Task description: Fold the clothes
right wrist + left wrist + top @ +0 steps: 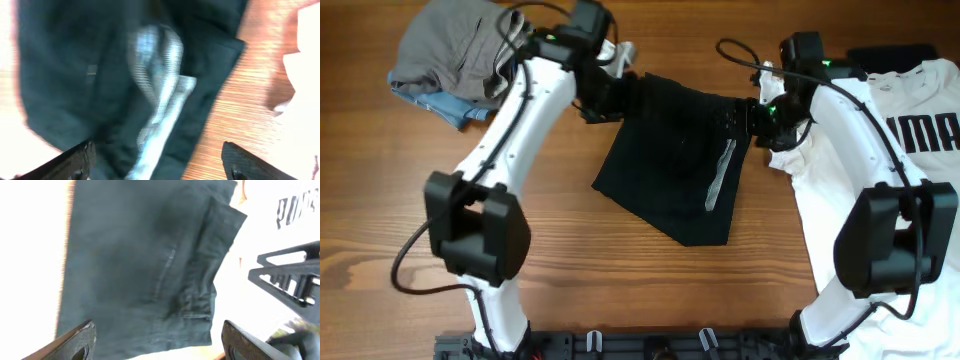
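The black trouser-like garment (pixel 670 165) lies folded at the table's middle, with a strip of white lining (pixel 720 175) showing near its right edge. My left gripper (pixel 608 95) is over its far left corner. In the left wrist view the jaws (pixel 157 330) are wide open with the black fabric (pixel 140 255) below them. My right gripper (pixel 757 115) is over the far right corner. Its jaws (pixel 157 150) are wide open above the black fabric (pixel 60 75) and the white lining (pixel 160 75). Neither gripper holds anything.
A white PUMA T-shirt (pixel 890 150) lies spread at the right, under my right arm. A pile of grey (pixel 450 45) and blue (pixel 435 100) clothes sits at the far left. A dark piece (pixel 890 55) lies at the far right. The wooden table (pixel 570 260) is bare in front.
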Controlling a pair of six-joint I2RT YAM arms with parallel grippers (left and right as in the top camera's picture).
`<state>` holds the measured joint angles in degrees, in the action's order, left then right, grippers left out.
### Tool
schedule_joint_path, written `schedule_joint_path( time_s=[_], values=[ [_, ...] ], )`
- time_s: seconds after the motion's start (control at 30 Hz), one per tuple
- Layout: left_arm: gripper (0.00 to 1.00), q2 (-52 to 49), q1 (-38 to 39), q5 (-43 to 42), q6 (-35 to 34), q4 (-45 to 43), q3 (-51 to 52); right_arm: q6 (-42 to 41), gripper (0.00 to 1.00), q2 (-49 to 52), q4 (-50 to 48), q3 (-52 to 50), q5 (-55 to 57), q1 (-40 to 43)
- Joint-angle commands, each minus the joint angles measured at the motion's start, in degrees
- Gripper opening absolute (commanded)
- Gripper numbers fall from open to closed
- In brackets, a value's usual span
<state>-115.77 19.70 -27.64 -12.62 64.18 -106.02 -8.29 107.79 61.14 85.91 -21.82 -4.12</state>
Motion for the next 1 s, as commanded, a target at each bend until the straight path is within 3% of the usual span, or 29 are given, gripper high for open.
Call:
schedule_joint_path(
  time_s=[0.0, 0.07, 0.23, 0.47, 0.5, 0.6, 0.8, 0.9, 0.97],
  values=[
    [0.77, 0.3, -2.0, 2.6, 7.7, 2.4, 0.0, -3.4, 0.86, 2.0, -1.5, -2.7, -3.5, -0.6],
    [0.77, 0.3, -1.7, 3.2, 11.2, 3.2, 0.0, -6.6, 0.83, 3.4, -2.7, -5.0, -3.7, -0.7],
    [0.82, 0.2, -0.8, 10.8, 11.6, 3.2, 0.0, -6.9, 0.77, 3.8, -9.0, -9.6, -9.4, -1.0],
    [0.82, 0.2, -0.9, 11.3, 13.9, 3.1, 0.0, -12.6, 0.72, 4.3, -21.7, -18.0, -11.1, -1.7],
    [0.82, 0.2, -0.9, 11.3, 13.9, 3.1, 0.0, -13.4, 0.61, 4.3, -23.7, -18.9, -11.6, -1.7],
    [0.83, 0.2, -0.9, 11.3, 13.9, 3.2, 0.0, -12.1, 0.07, 3.5, -27.1, -18.6, -18.7, -1.7],
    [0.83, 0.2, -1.0, 19.8, 13.9, 4.6, 0.0, -12.1, 0.04, -6.3, -27.3, -14.4, -24.2, -2.9],
    [0.85, 0.2, -2.9, 21.1, 13.4, 5.0, 0.0, -13.8, 0.04, -15.2, -36.0, -13.3, -37.5, -5.4],
    [0.86, 0.2, -3.7, 21.1, 13.4, 4.8, 0.0, -15.5, 0.04, -18.7, -37.6, -13.3, -36.7, -6.0]
  ],
)
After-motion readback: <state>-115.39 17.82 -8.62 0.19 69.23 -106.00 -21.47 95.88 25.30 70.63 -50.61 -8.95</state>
